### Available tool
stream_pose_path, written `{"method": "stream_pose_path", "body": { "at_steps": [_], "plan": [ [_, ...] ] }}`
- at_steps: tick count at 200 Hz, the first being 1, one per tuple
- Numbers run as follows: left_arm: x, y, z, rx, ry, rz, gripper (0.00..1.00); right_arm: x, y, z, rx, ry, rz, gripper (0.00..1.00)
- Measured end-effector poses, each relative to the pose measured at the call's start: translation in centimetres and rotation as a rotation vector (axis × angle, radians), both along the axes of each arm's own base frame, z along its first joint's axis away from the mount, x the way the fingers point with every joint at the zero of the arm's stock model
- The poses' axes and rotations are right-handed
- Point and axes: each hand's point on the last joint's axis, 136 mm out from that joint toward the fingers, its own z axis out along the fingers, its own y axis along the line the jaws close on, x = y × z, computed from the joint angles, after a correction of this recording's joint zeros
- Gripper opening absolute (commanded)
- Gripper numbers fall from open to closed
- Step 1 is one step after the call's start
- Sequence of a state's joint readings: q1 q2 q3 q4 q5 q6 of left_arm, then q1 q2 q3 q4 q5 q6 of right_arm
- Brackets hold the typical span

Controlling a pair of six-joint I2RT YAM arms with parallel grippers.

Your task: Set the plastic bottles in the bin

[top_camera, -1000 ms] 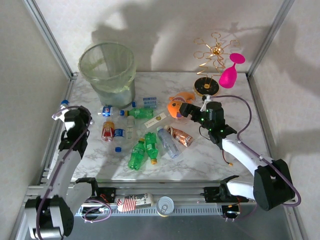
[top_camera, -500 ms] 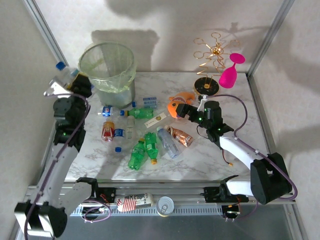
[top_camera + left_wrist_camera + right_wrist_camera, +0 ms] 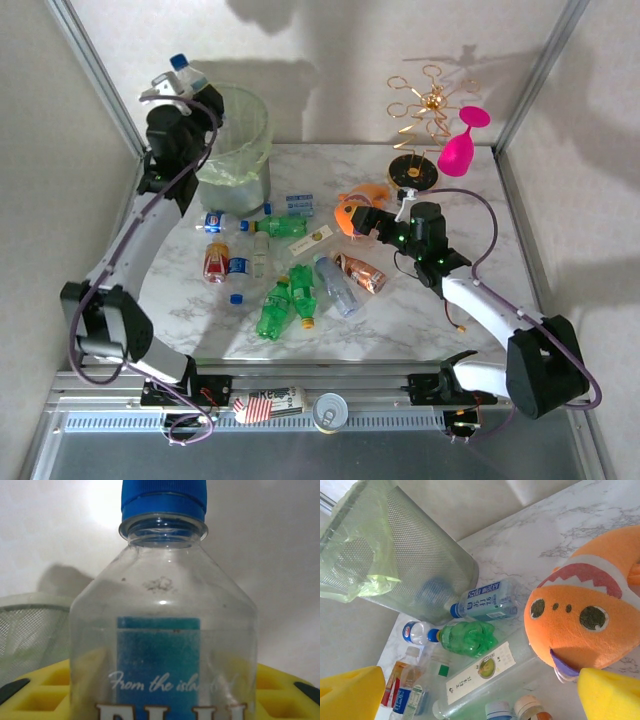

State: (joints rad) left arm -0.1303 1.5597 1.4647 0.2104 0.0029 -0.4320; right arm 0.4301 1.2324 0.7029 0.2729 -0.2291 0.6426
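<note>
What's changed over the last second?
The left gripper, shut on a clear blue-capped bottle, rose from low on the left up beside the bin rim. The right gripper, open beside the orange fish toy, and the loose bottles stayed put.

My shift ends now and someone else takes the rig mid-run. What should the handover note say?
Left gripper: shut on a clear blue-capped bottle, raised at the left rim of the bin, not yet released.
Right gripper: open, empty, low beside the orange fish toy.
Other bottles: about ten lying on the table in front of the bin.
Done: the bin's contents cannot be told.
Left: drop the held bottle, then clear the pile.
</note>
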Motion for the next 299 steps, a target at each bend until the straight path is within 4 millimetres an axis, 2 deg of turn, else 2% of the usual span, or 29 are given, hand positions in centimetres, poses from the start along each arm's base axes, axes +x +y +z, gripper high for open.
{"method": "stream_pose_path", "body": {
  "at_steps": [28,59,66,77,83,115,129,152,173,200,229,247,257,271,287,299],
  "plan": [
    [2.8,-0.1,-4.6,0.062,0.142,0.012,0.0,-0.1,-0.1,0.3,0.001,-0.008,-0.003,0.99],
    [4.3,0.2,-8.4,0.113,0.262,0.034,0.0,-0.2,-0.3,0.2,-0.005,-0.007,-0.009,0.99],
    [4.4,0.3,-9.1,0.12,0.282,0.04,0.07,-0.2,-0.3,0.1,-0.007,-0.004,-0.01,0.99],
    [4.5,0.4,-9.7,0.131,0.305,0.045,0.3,-0.3,-0.3,0.0,-0.012,0.0,-0.009,0.99],
    [4.6,0.4,-9.9,0.134,0.314,0.045,0.39,-0.3,-0.4,-0.1,-0.016,0.002,-0.008,0.99],
    [4.5,0.5,-9.9,0.14,0.327,0.051,0.64,-0.4,-0.4,-0.5,-0.034,0.007,-0.002,0.99],
    [4.5,0.5,-9.7,0.136,0.322,0.055,0.81,-0.5,-0.5,-0.8,-0.044,0.014,0.0,0.99],
    [4.5,0.5,-9.4,0.12,0.317,0.056,0.94,-0.6,-0.5,-1.1,-0.062,0.016,0.007,0.99],
    [4.2,-0.1,-8.9,0.12,0.308,0.045,0.96,-0.7,-0.6,-1.4,-0.083,0.018,0.008,0.99],
    [2.0,-2.5,-6.0,0.115,0.242,-0.001,0.96,-0.8,-0.3,-1.8,-0.119,0.007,0.012,0.99],
    [-2.9,-5.8,-1.8,0.074,0.105,-0.09,0.97,-1.3,0.6,-3.3,-0.188,0.018,0.038,0.99],
    [-6.1,-7.6,-0.6,0.017,0.026,-0.157,0.99,-1.7,1.3,-4.8,-0.25,0.055,0.069,0.99],
    [-7.6,-8.6,-0.7,-0.016,0.002,-0.195,0.99,-1.7,1.6,-5.7,-0.291,0.09,0.089,0.99],
    [-9.2,-9.9,-1.8,-0.06,-0.009,-0.241,0.99,-1.3,2.0,-6.6,-0.353,0.143,0.119,0.99],
    [-10.6,-11.6,-4.2,-0.097,0.017,-0.29,1.0,-1.0,2.3,-7.8,-0.416,0.188,0.145,0.99],
    [-11.4,-12.8,-6.5,-0.118,0.052,-0.321,1.0,-1.4,2.5,-9.2,-0.474,0.223,0.17,0.99]
  ]
}}
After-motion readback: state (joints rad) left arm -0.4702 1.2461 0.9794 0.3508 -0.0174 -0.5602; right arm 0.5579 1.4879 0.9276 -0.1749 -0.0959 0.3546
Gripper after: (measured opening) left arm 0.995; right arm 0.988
